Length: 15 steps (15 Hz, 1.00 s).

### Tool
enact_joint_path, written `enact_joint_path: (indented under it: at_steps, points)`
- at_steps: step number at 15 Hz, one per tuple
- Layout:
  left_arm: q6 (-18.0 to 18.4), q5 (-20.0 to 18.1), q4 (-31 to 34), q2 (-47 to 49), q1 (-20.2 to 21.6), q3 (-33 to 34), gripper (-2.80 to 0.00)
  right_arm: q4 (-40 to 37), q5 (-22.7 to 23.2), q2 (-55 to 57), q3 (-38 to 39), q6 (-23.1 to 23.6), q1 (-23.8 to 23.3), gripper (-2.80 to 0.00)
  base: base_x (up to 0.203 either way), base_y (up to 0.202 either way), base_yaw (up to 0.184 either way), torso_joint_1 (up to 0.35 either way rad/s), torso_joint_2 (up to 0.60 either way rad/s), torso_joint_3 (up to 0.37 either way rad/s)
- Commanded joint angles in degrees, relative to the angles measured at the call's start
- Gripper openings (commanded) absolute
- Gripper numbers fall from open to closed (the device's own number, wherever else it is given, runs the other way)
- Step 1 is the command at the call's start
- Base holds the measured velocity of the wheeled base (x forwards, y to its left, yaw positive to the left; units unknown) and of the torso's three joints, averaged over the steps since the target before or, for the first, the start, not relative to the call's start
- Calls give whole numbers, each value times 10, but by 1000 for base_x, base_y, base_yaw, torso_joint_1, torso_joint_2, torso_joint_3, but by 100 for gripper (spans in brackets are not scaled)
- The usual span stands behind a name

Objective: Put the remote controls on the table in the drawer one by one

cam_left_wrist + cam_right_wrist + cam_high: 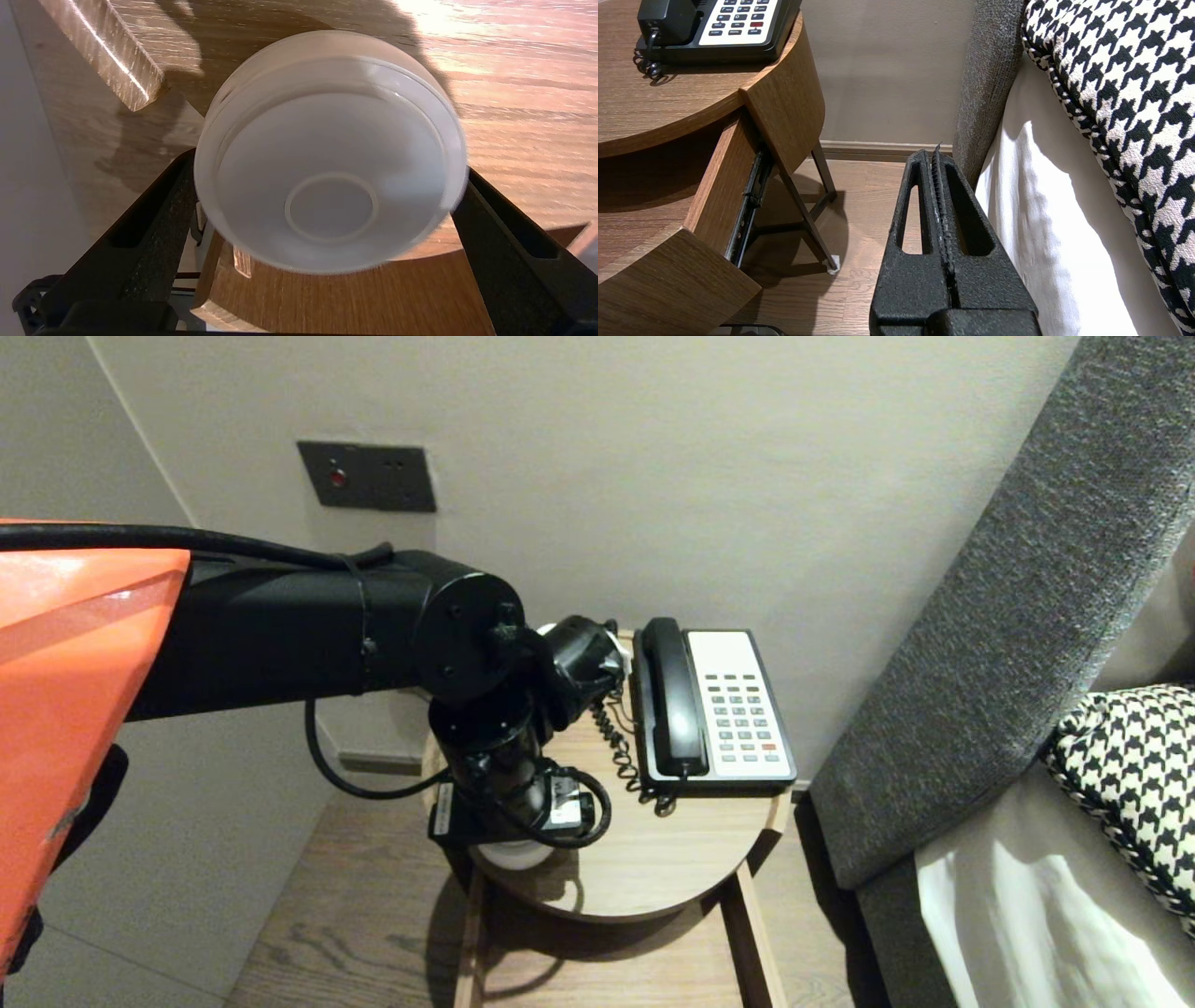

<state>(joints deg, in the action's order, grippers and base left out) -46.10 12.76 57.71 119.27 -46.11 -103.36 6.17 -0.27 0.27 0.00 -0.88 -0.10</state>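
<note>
Bedroom corner, plain beige wall [653, 476] with a dark switch plate [367, 476] that has a red dot. Wood-plank floor [355, 896]. A round wooden bedside table [653, 859] stands against the wall, and its drawer [724, 186] is pulled out at the front. At the back of the tabletop sits a phone [714, 709] with a black handset, pale keypad and coiled cord [616, 737] trailing on its left. To the right are a grey fabric headboard [1008, 635], a white sheet [1027, 933] and a black-and-white houndstooth pillow [1130, 765].

The bowl [512, 856] is at the table's front-left edge, directly under the left arm's wrist and well apart from the phone. It is round, frosted translucent white and shallow, with a thick rim and a small raised ring in the middle of the base. It is upside down with the mouth down. Cannot tell whether it rests on the wood or sits just clear of it.

The left gripper [327, 165] points down over the bowl. Its fingers [154, 219] are spread fully wide, one on each side of the bowl's wall. The rim hides the tips, so contact cannot be told and no clamped hold shows.

The right gripper [934, 156] is parked low beside the bed, above the floor between table and mattress. Its pads are pressed together with nothing between them.
</note>
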Motion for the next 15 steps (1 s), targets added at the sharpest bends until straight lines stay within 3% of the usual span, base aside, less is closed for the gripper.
enact_joint_path:
  at_steps: [1,15]
  points:
    - [-3,1,3,11,5,-1,0,1,0,1,23,0,0,-280,0,0,0,0,0,0]
    - [-2,-1,-15,21,14,-1,0,1,0,1,23,0,0,-280,0,0,0,0,0,0]
